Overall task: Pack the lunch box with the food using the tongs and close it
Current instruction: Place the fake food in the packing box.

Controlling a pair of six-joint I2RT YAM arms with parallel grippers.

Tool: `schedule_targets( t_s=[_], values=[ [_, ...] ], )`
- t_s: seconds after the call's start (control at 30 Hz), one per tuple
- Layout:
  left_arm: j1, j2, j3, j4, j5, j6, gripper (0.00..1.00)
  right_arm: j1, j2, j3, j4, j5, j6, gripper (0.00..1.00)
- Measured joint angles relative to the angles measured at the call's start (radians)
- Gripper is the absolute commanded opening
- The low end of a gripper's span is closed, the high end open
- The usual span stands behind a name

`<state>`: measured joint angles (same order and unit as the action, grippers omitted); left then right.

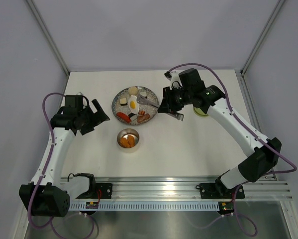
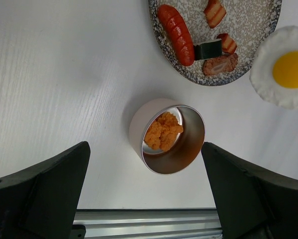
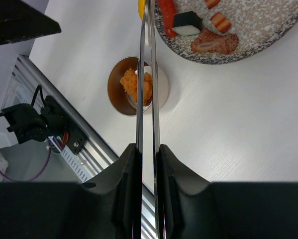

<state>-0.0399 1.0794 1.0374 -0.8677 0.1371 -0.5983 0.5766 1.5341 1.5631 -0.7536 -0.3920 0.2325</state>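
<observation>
The open steel lunch box (image 1: 128,139) sits nearest the arm bases with orange bits (image 1: 128,142) inside. The left gripper (image 1: 100,112) hangs just beyond it to the left, jaws spread wide and empty. Farther back, the right gripper (image 3: 148,147) pinches the tongs (image 3: 139,114) narrowly. Their tips reach over the speckled plate (image 1: 115,102) to the fried egg (image 1: 133,104), apart from the box.
</observation>
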Motion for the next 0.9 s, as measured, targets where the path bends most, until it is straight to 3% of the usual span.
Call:
schedule_targets(
  t_s=[0.33, 0.6, 0.9],
  values=[
    [0.000, 0.011, 0.031, -0.003, -0.015, 0.003, 0.99, 0.058, -0.143, -0.156, -0.040, -0.093, 0.004, 0.00],
    [0.000, 0.013, 0.053, -0.011, -0.019, 0.004, 0.99, 0.170, -0.133, -0.256, -0.033, -0.128, 0.020, 0.00],
    [0.000, 0.012, 0.056, -0.026, -0.024, 0.003, 0.99, 0.175, -0.076, -0.269, 0.031, -0.153, 0.028, 0.00]
  ],
)
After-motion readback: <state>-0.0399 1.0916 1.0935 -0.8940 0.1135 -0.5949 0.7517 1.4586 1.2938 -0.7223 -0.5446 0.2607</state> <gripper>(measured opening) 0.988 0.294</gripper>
